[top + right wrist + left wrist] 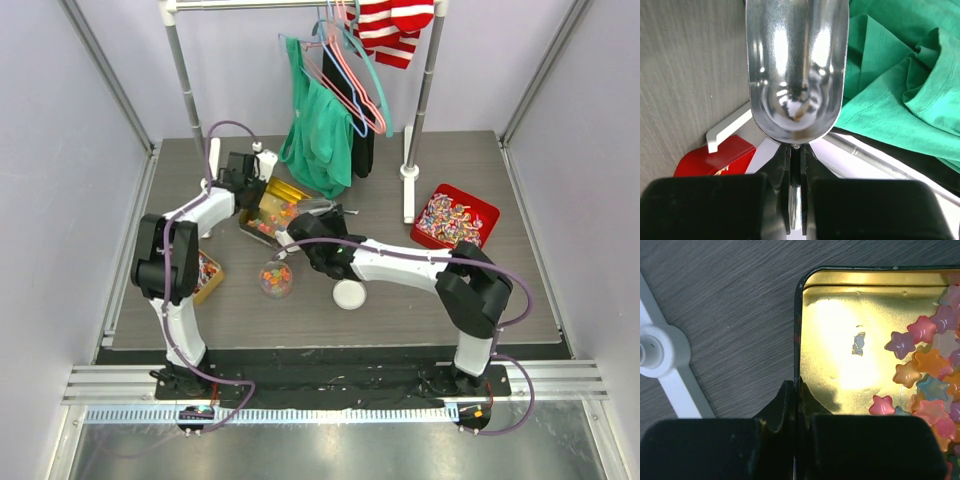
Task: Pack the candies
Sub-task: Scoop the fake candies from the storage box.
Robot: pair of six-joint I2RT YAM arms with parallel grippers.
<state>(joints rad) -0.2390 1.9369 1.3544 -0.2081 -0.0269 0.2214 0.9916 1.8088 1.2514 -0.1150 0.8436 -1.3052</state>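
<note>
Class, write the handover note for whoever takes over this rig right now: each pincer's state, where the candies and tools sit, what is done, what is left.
Left pincer: shut on the rim of the gold tin.
Right pincer: shut on the handle of the scoop, which looks empty.
The candies: many lie in the tin, piled to one side.
Done: some are in the clear jar; its white lid lies beside it.
Left: probably scoop more into the jar, then lid it.
</note>
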